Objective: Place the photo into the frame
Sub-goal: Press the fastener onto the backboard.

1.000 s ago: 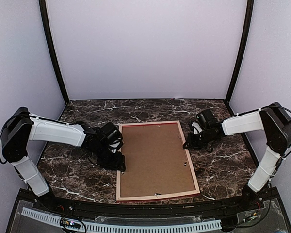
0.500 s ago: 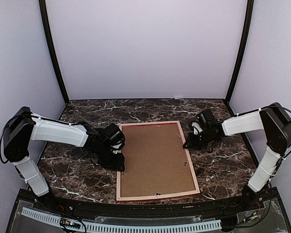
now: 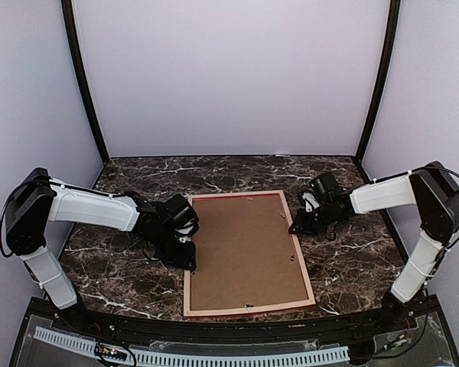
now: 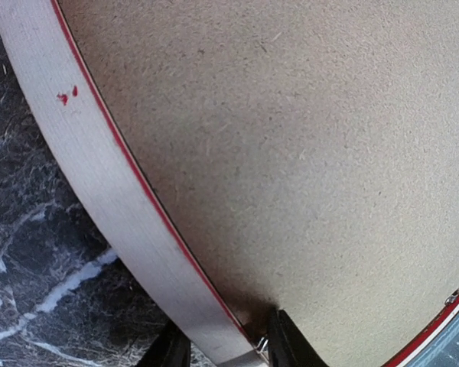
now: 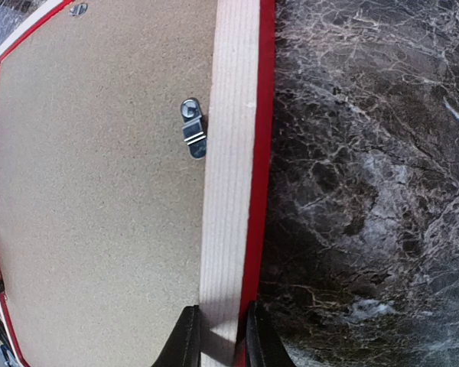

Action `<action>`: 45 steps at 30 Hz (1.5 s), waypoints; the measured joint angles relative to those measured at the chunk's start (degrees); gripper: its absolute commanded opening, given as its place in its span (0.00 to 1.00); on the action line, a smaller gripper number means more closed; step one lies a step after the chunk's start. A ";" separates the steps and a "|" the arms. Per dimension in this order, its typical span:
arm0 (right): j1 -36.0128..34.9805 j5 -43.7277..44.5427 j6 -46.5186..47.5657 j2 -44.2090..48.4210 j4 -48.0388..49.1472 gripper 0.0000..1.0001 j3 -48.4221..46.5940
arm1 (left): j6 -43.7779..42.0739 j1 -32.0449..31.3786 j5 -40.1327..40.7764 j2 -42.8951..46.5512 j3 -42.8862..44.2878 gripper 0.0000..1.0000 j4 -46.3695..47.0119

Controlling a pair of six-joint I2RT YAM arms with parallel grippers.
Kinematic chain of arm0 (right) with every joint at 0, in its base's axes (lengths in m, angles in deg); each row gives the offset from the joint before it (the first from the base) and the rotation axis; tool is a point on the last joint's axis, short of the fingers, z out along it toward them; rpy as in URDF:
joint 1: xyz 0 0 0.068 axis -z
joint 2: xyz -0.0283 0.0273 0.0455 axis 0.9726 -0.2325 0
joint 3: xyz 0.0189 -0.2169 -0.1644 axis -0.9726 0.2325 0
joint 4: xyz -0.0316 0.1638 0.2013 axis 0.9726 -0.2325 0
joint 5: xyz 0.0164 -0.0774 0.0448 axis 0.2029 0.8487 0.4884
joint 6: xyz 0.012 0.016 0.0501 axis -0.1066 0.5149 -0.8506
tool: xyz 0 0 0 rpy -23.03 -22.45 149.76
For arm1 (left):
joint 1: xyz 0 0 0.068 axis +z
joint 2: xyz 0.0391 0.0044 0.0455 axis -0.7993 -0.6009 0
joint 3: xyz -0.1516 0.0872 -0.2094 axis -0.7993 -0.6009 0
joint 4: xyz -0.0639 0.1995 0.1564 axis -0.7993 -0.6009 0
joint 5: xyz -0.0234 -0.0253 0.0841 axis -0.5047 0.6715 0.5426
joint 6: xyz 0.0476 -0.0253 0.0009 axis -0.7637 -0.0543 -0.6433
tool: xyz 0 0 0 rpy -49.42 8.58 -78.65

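Observation:
The frame (image 3: pixel 249 310) lies face down on the dark marble table, its pale wood rear rails (image 4: pixel 99 176) and red edge (image 5: pixel 265 115) showing. A brown backing board (image 3: pixel 245 248) fills it, so the photo is hidden. My left gripper (image 3: pixel 190 258) sits low at the left rail, near its middle. Its fingers (image 4: pixel 172 350) straddle that rail; the left gripper (image 4: pixel 229 352) is open, with a small dark gap and a metal tab at the inner finger. My right gripper (image 3: pixel 295 227) is shut on the right rail near the far corner, its pads (image 5: pixel 185 336) pressing both sides.
A small metal turn clip (image 5: pixel 191 128) lies on the backing board (image 5: pixel 99 191) beside the right rail. Bare marble table (image 3: pixel 352 252) surrounds the frame. Lilac walls enclose the cell, with black posts at the back corners.
The left jaws have narrowed round the left rail, and that gripper has edged slightly toward the frame. The right arm and the frame have not moved.

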 measured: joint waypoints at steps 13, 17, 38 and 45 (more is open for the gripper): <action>-0.02 -0.28 0.37 0.00 0.04 0.00 -0.02 | -3.63 0.66 -2.38 -0.02 0.50 0.49 -1.79; -0.02 -0.35 0.52 0.00 0.02 0.00 -0.04 | -4.39 1.86 -3.69 -0.02 0.85 0.58 -2.54; -0.02 -0.17 -0.72 2.08 1.86 0.02 2.67 | -5.86 10.14 -5.64 -5.79 7.13 0.42 0.85; -0.44 1.09 -1.70 5.46 -0.20 0.41 5.29 | -6.10 9.99 -5.38 -6.91 8.13 0.31 1.84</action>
